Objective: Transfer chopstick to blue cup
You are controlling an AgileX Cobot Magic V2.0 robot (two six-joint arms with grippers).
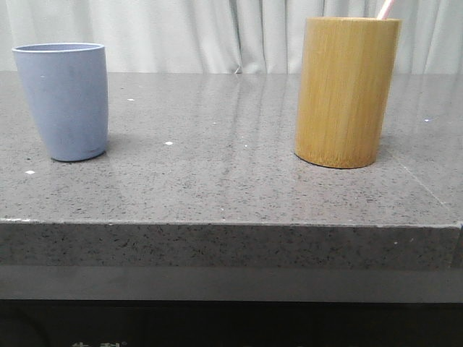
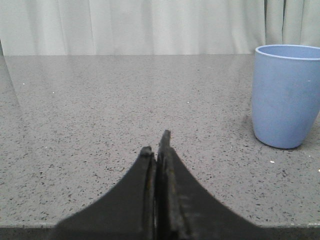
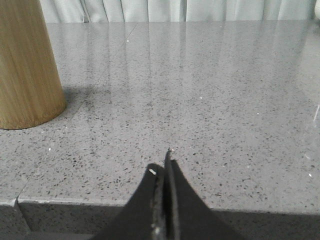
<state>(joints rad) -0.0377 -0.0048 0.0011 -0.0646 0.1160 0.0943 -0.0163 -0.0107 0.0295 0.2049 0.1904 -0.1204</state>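
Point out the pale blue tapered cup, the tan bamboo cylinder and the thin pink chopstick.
pale blue tapered cup [image 1: 65, 105], front view, side wall.
tan bamboo cylinder [image 1: 343, 94], front view, side wall.
thin pink chopstick [image 1: 386, 9], front view, tip above the rim.

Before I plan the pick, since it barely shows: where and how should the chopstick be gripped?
Probably grip the chopstick by the pink tip above the bamboo holder rim, coming from above, then lift straight up. The rest is hidden inside the holder, so no side approach is open. Both the left gripper and right gripper are shut and must open first.
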